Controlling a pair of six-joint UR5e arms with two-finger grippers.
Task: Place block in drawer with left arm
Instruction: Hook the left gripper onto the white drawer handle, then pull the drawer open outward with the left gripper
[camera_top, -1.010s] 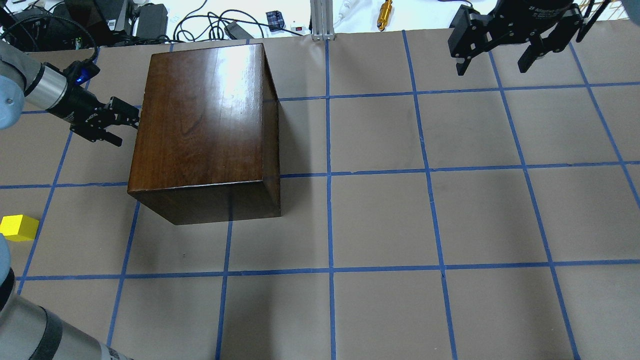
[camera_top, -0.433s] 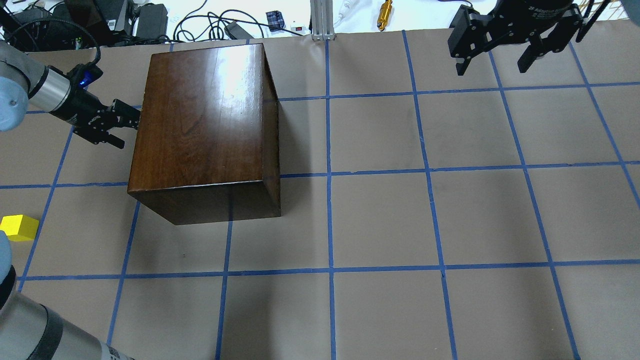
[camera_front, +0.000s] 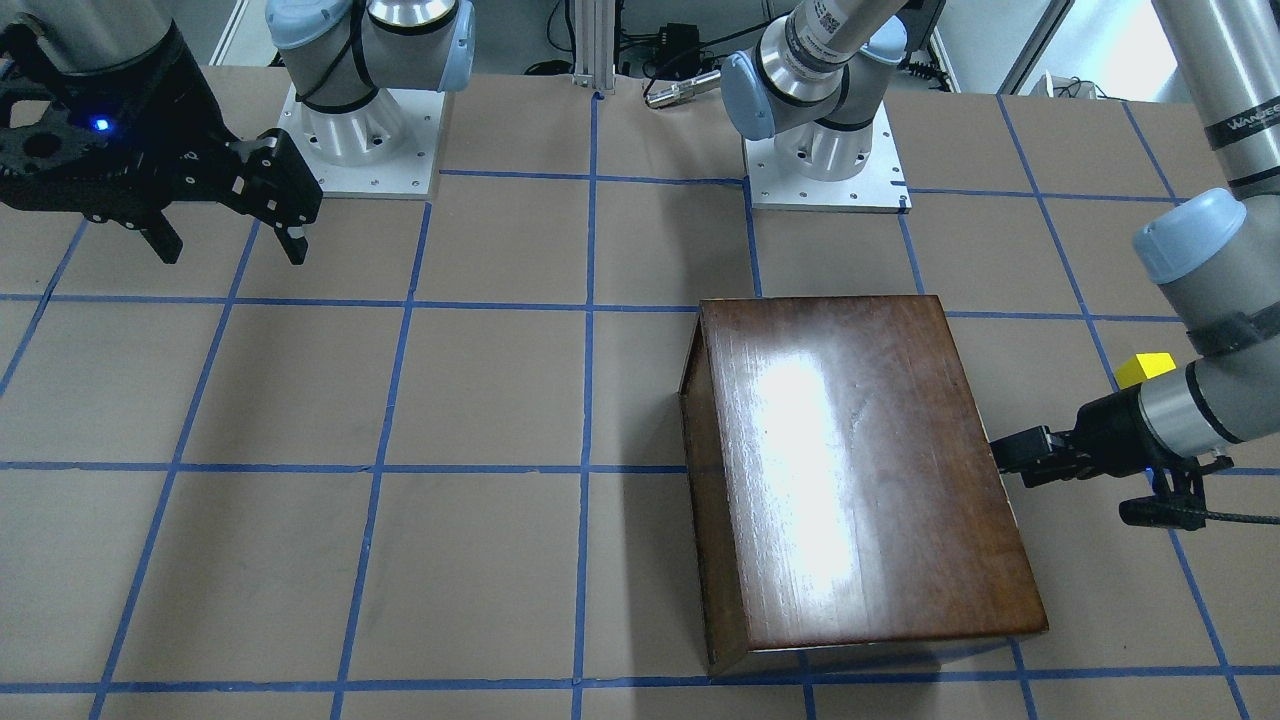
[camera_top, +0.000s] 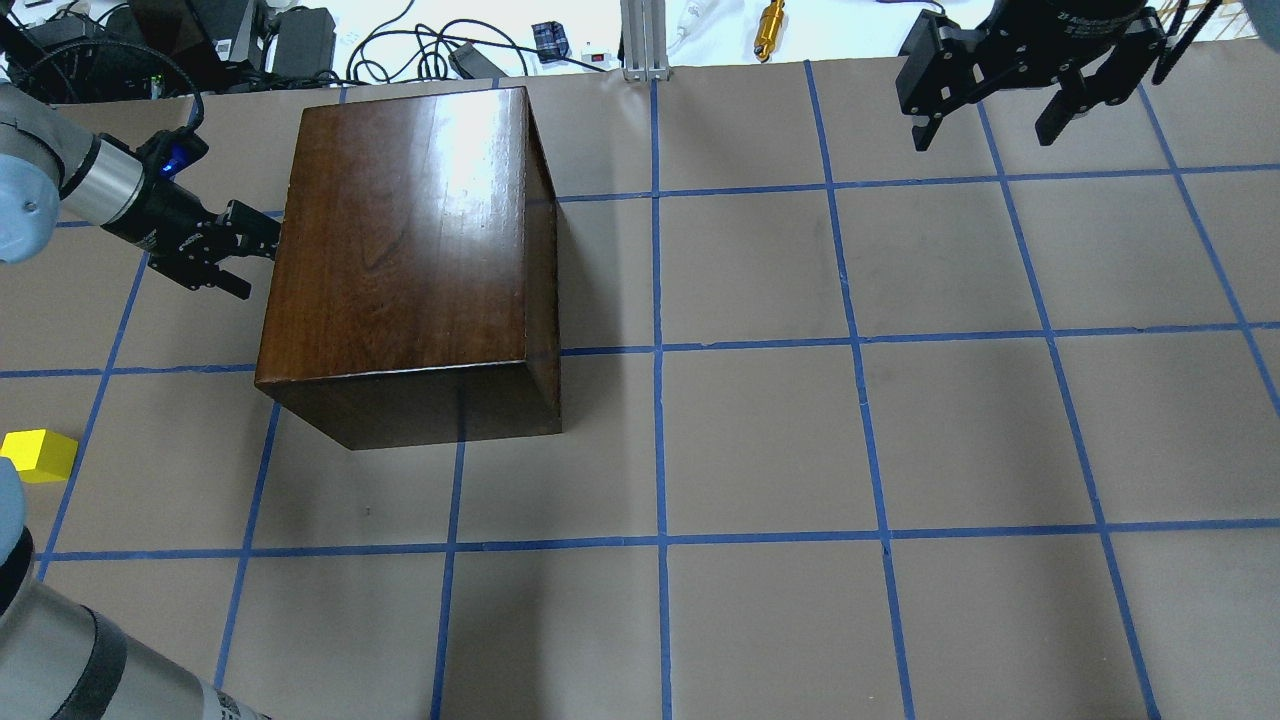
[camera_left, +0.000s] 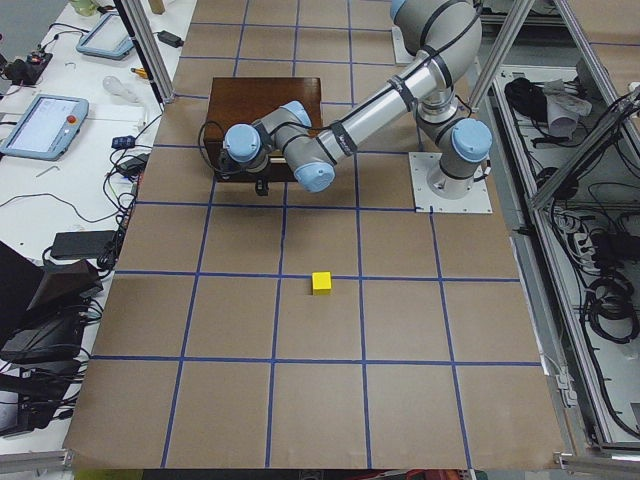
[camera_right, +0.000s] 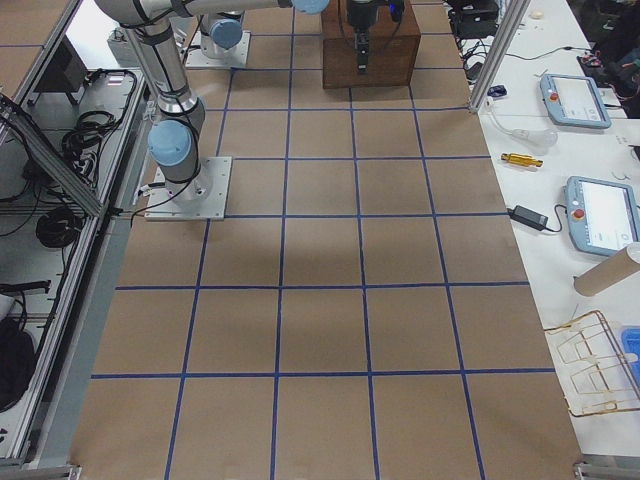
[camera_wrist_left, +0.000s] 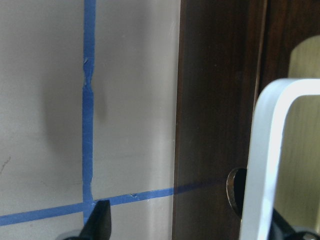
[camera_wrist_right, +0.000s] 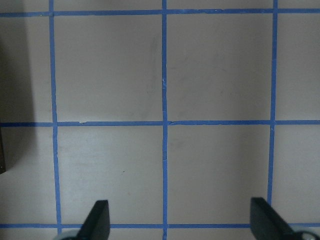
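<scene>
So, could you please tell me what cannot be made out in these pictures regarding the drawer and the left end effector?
The drawer: the overhead and front-facing views show the box top and sides, not the drawer front; in the exterior left view the left arm covers its front.
The handle: seen in the left wrist view only as a blurred white piece.
The left end effector: whether it touches the handle cannot be told.

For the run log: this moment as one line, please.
left tool: open at handle | drawer: shut | block: on table | right tool: open, hovering

Block (camera_top: 38, 455) left of box (camera_top: 400, 240) (well apart)
</scene>
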